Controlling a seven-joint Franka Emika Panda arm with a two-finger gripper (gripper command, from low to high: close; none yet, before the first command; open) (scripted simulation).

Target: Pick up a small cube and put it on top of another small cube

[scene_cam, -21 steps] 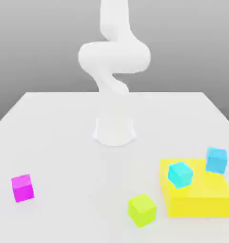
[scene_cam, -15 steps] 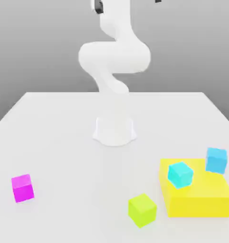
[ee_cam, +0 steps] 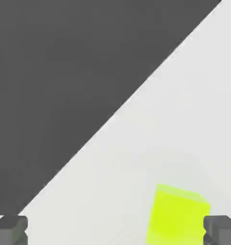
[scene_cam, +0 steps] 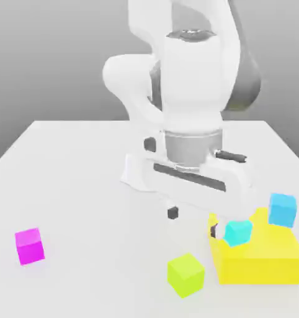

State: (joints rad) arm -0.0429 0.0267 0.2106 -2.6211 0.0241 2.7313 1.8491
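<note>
Hanging above the table, the gripper (scene_cam: pixel 192 222) stands wide and empty — the lime cube (scene_cam: pixel 185 274) lies below it, nearer the camera, untouched.

Glossy white rounded arm (scene_cam: pixel 177 68), grey wrist ring, dark fingertips (scene_cam: pixel 172 213).
</note>
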